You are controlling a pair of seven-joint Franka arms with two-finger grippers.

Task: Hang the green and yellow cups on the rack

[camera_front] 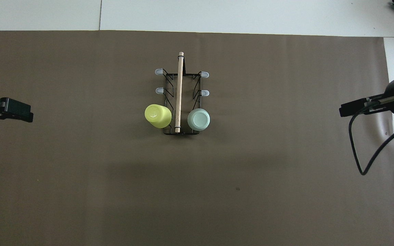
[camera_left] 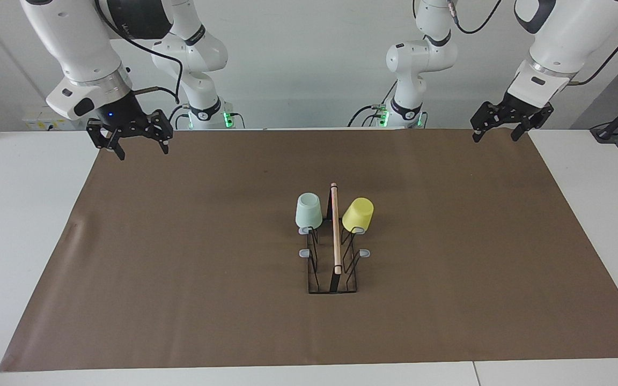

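- Pale mint green tapered plastic cup (camera_left: 308, 210) and bright yellow tapered plastic cup (camera_left: 358, 214) both sit upside down on the black wire rack w/ wooden rod handle (camera_left: 335, 230), one each side of the rod, on the prongs nearest the robots.
- Rack stands mid brown paper mat (camera_left: 180, 268); four grey-tipped prongs free.
- Left gripper (camera_left: 494, 127) up over mat corner at left arm's end, fingers apart, empty.
- Right gripper (camera_left: 138, 143) over mat edge at right arm's end, also spread, holding nothing (both well apart from rack).
- Task looks done.
- Cups prob. light, thin-walled, smooth; if re-seating, pinch across the side wall near the base, gently. Yellow one leans outward.
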